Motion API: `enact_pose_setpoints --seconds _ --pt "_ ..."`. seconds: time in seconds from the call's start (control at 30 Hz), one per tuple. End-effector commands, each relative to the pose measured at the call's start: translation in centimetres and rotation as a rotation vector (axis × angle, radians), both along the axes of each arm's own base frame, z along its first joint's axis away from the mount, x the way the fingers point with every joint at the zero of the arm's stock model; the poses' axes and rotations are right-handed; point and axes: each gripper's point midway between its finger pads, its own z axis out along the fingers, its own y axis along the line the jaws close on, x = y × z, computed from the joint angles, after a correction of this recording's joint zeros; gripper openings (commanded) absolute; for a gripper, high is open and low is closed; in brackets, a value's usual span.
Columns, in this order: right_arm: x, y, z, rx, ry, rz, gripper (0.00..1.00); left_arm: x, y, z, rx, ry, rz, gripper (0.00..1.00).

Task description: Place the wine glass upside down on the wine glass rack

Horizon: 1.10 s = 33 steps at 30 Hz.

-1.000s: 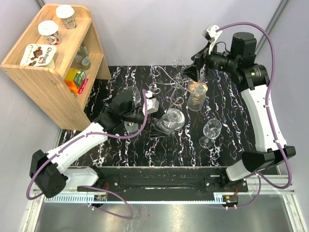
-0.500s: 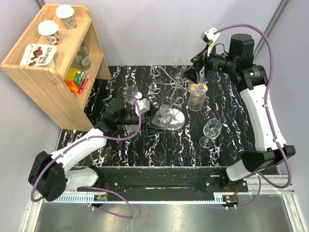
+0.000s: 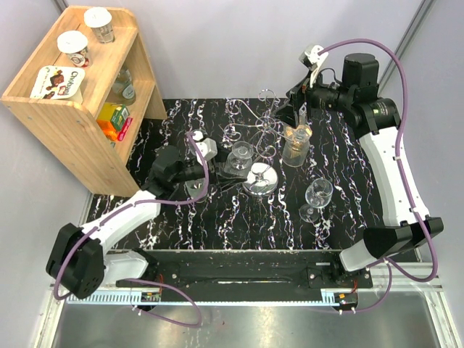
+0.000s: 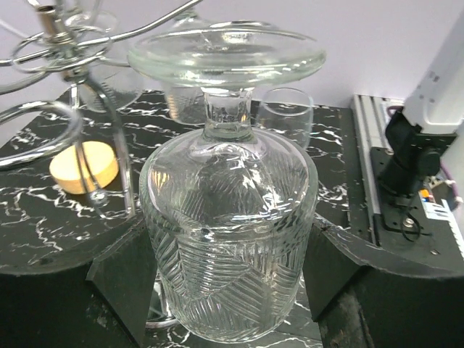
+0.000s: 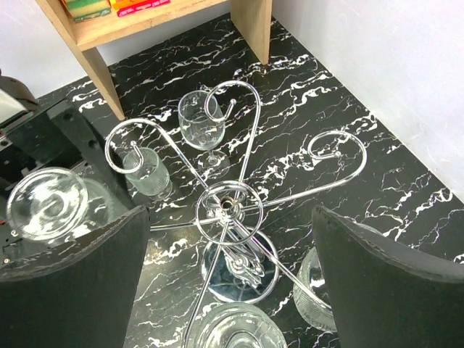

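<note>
One wine glass rack (image 5: 229,204) stands in the middle of the counter (image 3: 341,167). Its mirror disc base lies just right of the one wine glass (image 4: 228,217) being handled. That glass is upside down, foot uppermost, pinched at its ribbed bowl between the left fingers (image 4: 123,279). In the top view it sits left of centre, beside the rack's post, with its foot near the curled wire arms. Whether glass and wire touch cannot be told. The right fingers (image 5: 80,283) are spread wide and hold nothing, hovering over the rack's hub at the upper right of the top view.

Four more pieces of glassware show in the right wrist view:
- a smooth stemmed glass (image 5: 201,119) above the hub
- a ribbed tumbler (image 5: 148,174) to its left
- a round rim (image 5: 235,330) at the bottom edge
- a ribbed piece (image 5: 319,293), half hidden at lower right

A fifth, a plain goblet (image 3: 317,194), stands at the lower right of the top view. One tan disc (image 4: 83,163) lies by the rack. One wooden shelf (image 3: 65,123) fills the upper left.

Since a second ago the left fingers and their glass have moved up and left, uncovering the disc base, with the grip unchanged. The right fingers have shifted slightly downward.
</note>
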Motion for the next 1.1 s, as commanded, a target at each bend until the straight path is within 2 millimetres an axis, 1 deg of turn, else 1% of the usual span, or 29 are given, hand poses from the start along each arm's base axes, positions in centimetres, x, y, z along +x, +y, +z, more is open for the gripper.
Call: enact_pose_setpoints --seconds 0.0,0.1,0.23,0.43,0.63,0.7,0.9,1.07 --pt "-1.4 0.0 1.2 -0.001 -0.053 0.019 0.97 2.6 0.2 5.0 -0.1 -0.173 0.071 0.0" --pt "-1.6 0.0 1.5 -0.002 -0.06 0.02 0.97 3.4 -0.1 4.9 -0.091 -0.188 0.076 0.0" --pt "-1.5 -0.1 1.4 -0.004 -0.062 0.019 0.97 4.9 -0.3 5.3 -0.095 -0.192 0.088 0.0" --pt "-1.7 -0.1 1.2 -0.011 -0.06 0.02 0.97 6.7 -0.1 6.0 -0.12 -0.172 0.11 0.0" --pt "-2.0 -0.3 1.3 -0.016 -0.069 0.019 0.97 8.6 -0.1 5.2 -0.109 -0.162 0.132 0.0" --pt "-2.2 -0.4 1.3 -0.021 -0.074 0.019 0.97 9.0 0.0 4.9 -0.107 -0.159 0.14 0.0" --pt "-2.4 -0.6 1.0 -0.037 -0.075 0.015 0.97 9.8 0.9 5.3 -0.147 -0.164 0.164 0.0" --pt "-2.4 -0.5 0.7 -0.037 -0.064 0.023 0.97 10.1 1.2 5.4 -0.155 -0.157 0.174 0.0"
